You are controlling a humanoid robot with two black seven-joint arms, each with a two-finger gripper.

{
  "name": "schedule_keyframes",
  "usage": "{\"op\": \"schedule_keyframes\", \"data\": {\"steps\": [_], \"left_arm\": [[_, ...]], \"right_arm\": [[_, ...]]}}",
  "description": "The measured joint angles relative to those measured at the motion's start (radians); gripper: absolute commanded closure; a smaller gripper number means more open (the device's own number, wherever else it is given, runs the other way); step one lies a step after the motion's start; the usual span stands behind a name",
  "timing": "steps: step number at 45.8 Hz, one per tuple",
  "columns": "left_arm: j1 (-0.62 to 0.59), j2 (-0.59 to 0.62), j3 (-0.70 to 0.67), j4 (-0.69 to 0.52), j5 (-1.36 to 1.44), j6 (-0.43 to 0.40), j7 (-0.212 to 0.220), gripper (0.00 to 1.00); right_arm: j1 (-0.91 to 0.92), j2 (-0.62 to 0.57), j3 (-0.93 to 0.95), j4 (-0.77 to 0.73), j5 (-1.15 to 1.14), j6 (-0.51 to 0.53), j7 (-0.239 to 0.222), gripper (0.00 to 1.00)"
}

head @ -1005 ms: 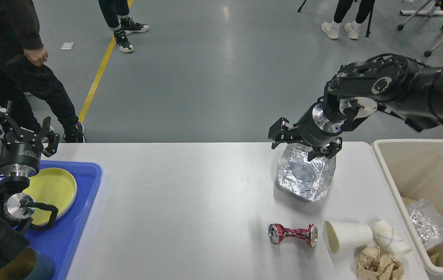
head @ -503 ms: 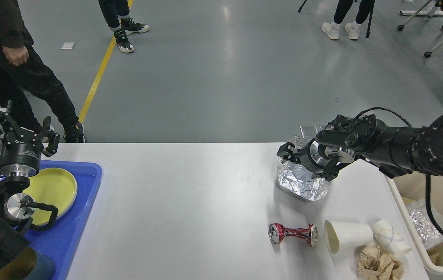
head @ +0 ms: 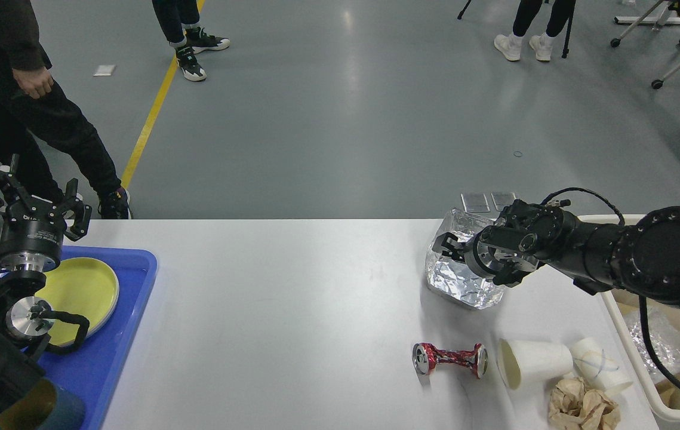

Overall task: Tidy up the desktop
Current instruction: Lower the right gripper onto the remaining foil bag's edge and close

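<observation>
Head view: two paper cups (head: pixel 534 362), one crushed can (head: pixel 449 359), one foil bag (head: pixel 462 272) on desktop (head: pixel 292 310); right gripper (head: pixel 476 263) spread wide against bag, gripping nothing; left gripper (head: pixel 32 200) open, empty.

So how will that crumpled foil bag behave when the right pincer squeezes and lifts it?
The foil bag looks thin and creased, so it will probably cave in rather than resist the right pincer. It seems puffed and hollow, likely light for its bulk. Its shiny skin may slip, though the wrinkles could give some purchase.

Left claw (head: pixel 30 197) raised, fingers spread, right claw (head: pixel 476 258) low, fingers apart
</observation>
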Motion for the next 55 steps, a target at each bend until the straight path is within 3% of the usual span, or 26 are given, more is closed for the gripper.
{"op": "schedule_keyframes", "data": {"steps": [25, 41, 55], "left_arm": [[0.0, 0.0, 0.0, 0.0, 0.0, 0.0, 0.0, 0.04], [0.0, 0.0, -0.001, 0.0, 0.0, 0.0, 0.0, 0.04], [0.0, 0.0, -0.001, 0.0, 0.0, 0.0, 0.0, 0.04]], "right_arm": [[-0.065, -0.066, -0.043, -0.014, -0.029, -0.023, 0.0, 0.0], [-0.18, -0.072, -0.034, -0.011, -0.035, -0.273, 0.003, 0.02], [-0.192, -0.055, -0.013, -0.002, -0.06, -0.323, 0.005, 0.11]]}}
